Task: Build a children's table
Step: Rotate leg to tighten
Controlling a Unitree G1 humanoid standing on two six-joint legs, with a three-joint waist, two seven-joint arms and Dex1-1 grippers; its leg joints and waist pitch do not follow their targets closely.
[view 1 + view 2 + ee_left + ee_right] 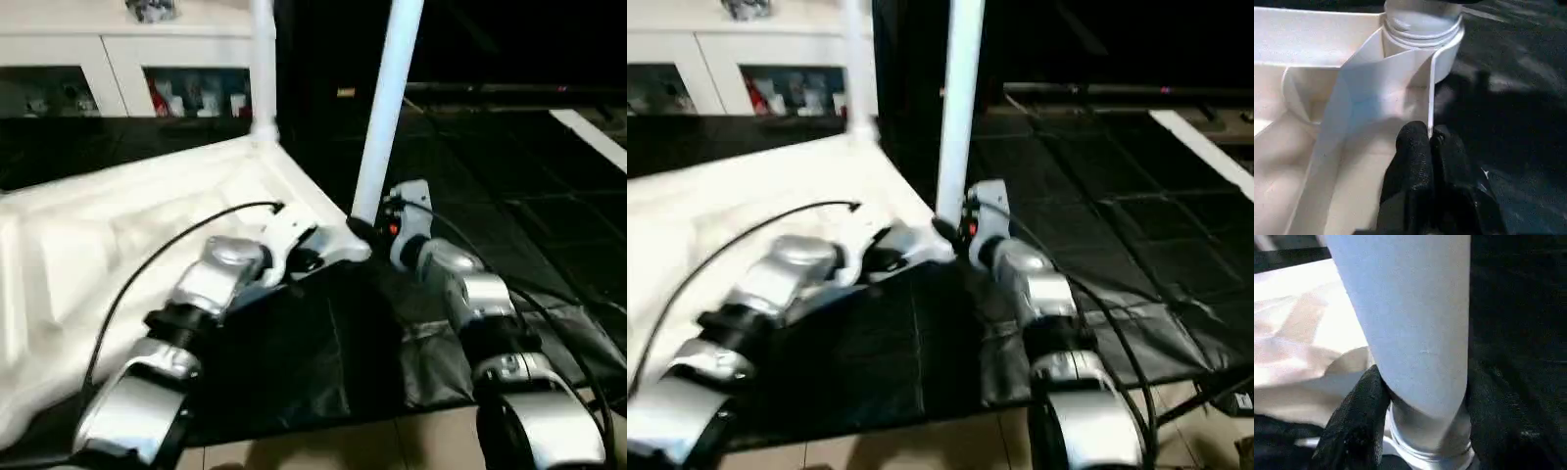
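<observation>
The white table top (127,235) lies upside down on a black mat, ribbed side up. One white leg (263,69) stands upright in the far corner. A second leg (390,108) rises from the near right corner, tilted slightly to the right. My right gripper (364,227) is shut on this leg just above its threaded base; in the right wrist view black fingers (1356,416) press on both sides of the leg (1405,318). My left gripper (304,257) is shut on the top's thin rim beside that corner, its fingertips (1418,142) pinching the rim wall (1431,88) below the socket (1422,29).
A white glass-door cabinet (118,59) stands behind the table top at the back left. The black mat (294,362) reaches forward to a strip of light floor (343,446). Black cables run along both forearms. A white bar (593,137) lies at the far right.
</observation>
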